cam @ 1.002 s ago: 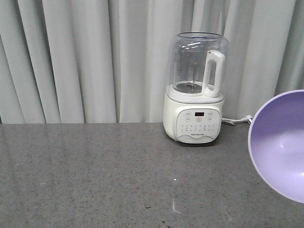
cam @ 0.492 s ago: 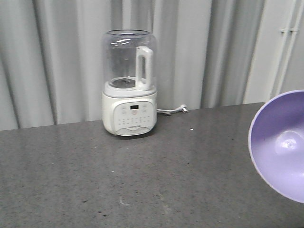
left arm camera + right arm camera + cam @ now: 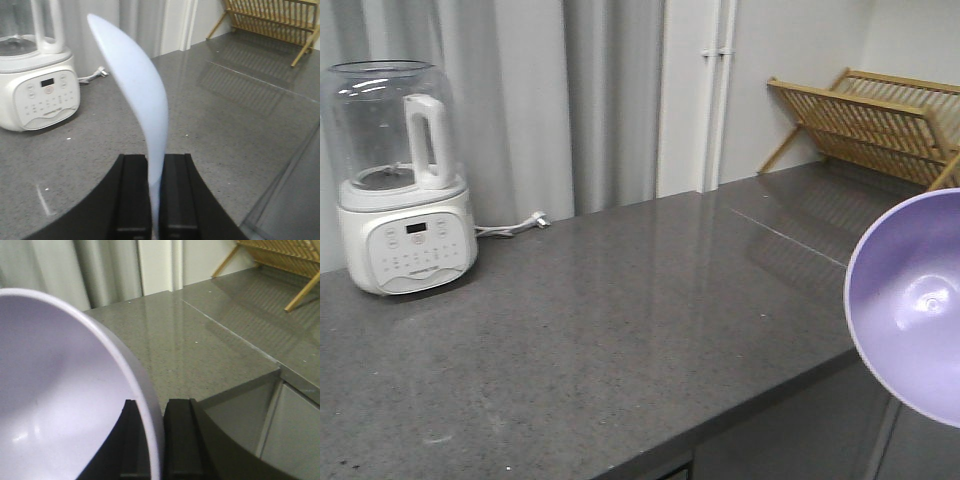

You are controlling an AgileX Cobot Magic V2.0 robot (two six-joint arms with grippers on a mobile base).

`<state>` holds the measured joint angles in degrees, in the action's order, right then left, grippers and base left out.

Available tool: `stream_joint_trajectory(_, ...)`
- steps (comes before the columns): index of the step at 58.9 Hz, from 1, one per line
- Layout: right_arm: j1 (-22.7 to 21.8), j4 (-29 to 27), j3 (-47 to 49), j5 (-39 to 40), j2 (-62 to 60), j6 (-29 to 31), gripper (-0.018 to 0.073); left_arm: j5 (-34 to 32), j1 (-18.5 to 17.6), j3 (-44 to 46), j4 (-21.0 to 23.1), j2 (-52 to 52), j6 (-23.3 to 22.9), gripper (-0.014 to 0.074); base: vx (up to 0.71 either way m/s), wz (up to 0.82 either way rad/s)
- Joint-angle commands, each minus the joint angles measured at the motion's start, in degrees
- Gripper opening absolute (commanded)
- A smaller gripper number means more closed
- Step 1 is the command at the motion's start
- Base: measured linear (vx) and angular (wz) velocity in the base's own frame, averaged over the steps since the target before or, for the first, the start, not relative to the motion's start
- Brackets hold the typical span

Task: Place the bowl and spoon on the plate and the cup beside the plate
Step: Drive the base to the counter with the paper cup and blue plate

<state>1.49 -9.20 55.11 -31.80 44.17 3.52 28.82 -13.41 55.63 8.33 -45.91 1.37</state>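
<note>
In the left wrist view the spoon (image 3: 147,95) is gripped by the left fingers (image 3: 134,195), which are clenched on its handle end. The pale bluish-white spoon is seen edge-on, stood upright & curved up to the left, w/ its tip near the top of the frame. It is held in the air above the tabletop (image 3: 225,125) & is touched by nothing but the fingers. A white blender (image 3: 40,95) w/ a clear jug is seen on the tabletop at upper left, its cord (image 3: 95,76) laid beside it. A wooden dish rack (image 3: 270,20) is seen at upper right.

In the right wrist view the bowl (image 3: 60,390) is pinched at its rim by the right fingers (image 3: 179,440), one inside the wall & one outside, so these are clenched on the bowl. The lavender bowl is tipped on its side, its glossy inside filling the left of the frame. The tabletop's front edge & a grey cabinet front (image 3: 285,425) below it are seen at lower right.

In the front view the bowl (image 3: 915,310) is cut off by the right edge, its opening turned toward the camera, pictured across the front edge of the tabletop (image 3: 620,320). The blender (image 3: 405,230) is stood at far left before a grey curtain (image 3: 520,100); the dish rack (image 3: 880,125) is at back right.
</note>
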Motion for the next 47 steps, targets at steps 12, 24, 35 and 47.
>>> stream_joint_trajectory(12,0.0,-0.1,1.7,5.4,-0.2,0.5,-0.0008,-5.0,-0.2,1.4,0.7,0.2,-0.5,0.0,-0.06,-0.48)
stream_joint_trajectory(24,0.0,-0.1,1.7,5.4,-0.2,0.5,-0.0008,-5.0,-0.2,1.4,0.7,0.2,-0.5,0.0,-0.05,-0.47)
stream_joint_trajectory(35,0.0,-0.1,1.7,5.4,-0.2,0.5,-0.0008,-5.0,-0.2,1.4,0.7,0.2,-0.5,0.0,-0.02,-0.51)
stream_joint_trajectory(47,0.0,-0.1,1.7,5.4,-0.2,0.5,-0.0008,-5.0,-0.2,1.4,0.7,0.2,-0.5,0.0,0.04,-0.53)
